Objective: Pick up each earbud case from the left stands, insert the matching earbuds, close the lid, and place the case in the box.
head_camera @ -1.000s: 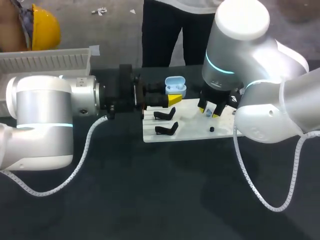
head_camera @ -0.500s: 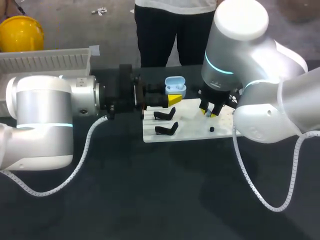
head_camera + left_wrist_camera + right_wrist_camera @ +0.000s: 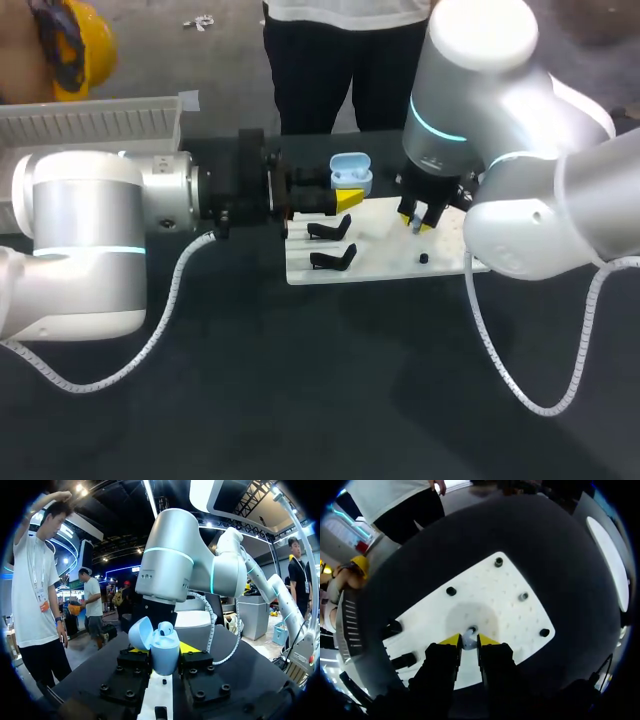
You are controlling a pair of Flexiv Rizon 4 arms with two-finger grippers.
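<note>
A light blue earbud case (image 3: 351,172) with its lid swung open is held out over the far left edge of the white board (image 3: 380,258); my left gripper (image 3: 344,199) is shut on it. In the left wrist view the case (image 3: 165,650) stands upright between the yellow tips, lid (image 3: 140,633) tilted back. Over the board's middle my right gripper (image 3: 418,222) points straight down. In the right wrist view its fingers (image 3: 452,640) pinch a small pale earbud (image 3: 468,639) just above the board (image 3: 485,605).
Two black stands (image 3: 331,230) (image 3: 333,260) sit on the board's left part. Small dark pegs (image 3: 451,591) (image 3: 544,632) dot the board. A white ribbed crate (image 3: 90,120) lies at the far left. A person stands beyond the far table edge.
My right gripper's fingers have closed in on the small earbud over the board. The left arm and the case have stayed put.
</note>
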